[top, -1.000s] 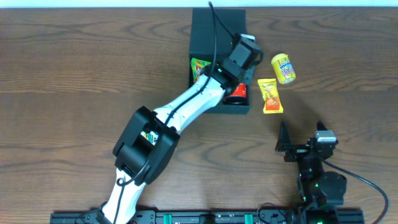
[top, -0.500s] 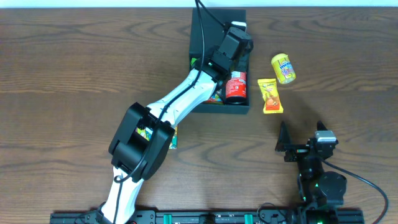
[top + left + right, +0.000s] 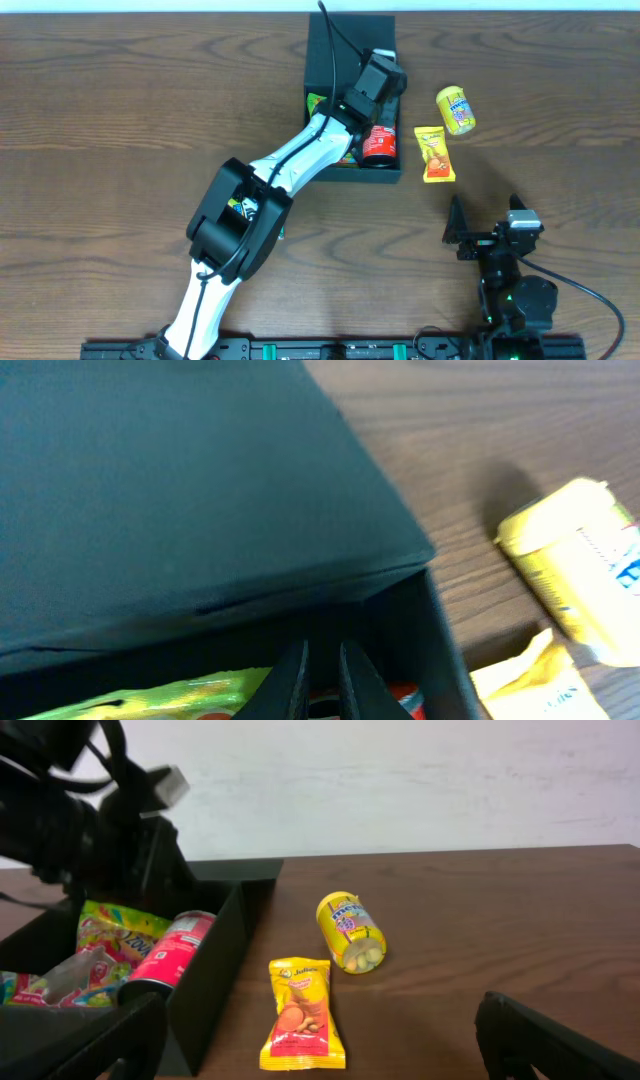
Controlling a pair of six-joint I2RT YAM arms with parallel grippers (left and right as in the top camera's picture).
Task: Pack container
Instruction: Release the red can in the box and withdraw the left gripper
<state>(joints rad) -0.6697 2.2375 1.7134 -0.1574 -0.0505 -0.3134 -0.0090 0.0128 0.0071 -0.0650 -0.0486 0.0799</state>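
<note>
left gripper (image 3: 320, 665) is hovering over the open container (image 3: 350, 35) at the table's far edge, jaws nearly clenched, gripping nothing; red can (image 3: 379, 143) is lying inside; right gripper (image 3: 318, 1045) is sitting well apart, jaws released wide

The container (image 3: 350, 45) is matt teal-black, the can (image 3: 380, 145) red, the canister (image 3: 455, 109) yellow, the snack packet (image 3: 434, 155) yellow-orange, the table (image 3: 120, 120) brown wood-grain.

Surfaces: the table (image 3: 120, 120) — brown wood grain, smooth, with a low sheen. The container (image 3: 370, 30) — dark, matt, flat panels. Red can (image 3: 379, 145): glossy, metallic-looking. Yellow canister (image 3: 455, 109): shiny plastic. Snack packet (image 3: 434, 155): crinkled glossy film. Left arm (image 3: 300, 160): smooth white and black plastic shells.
</note>
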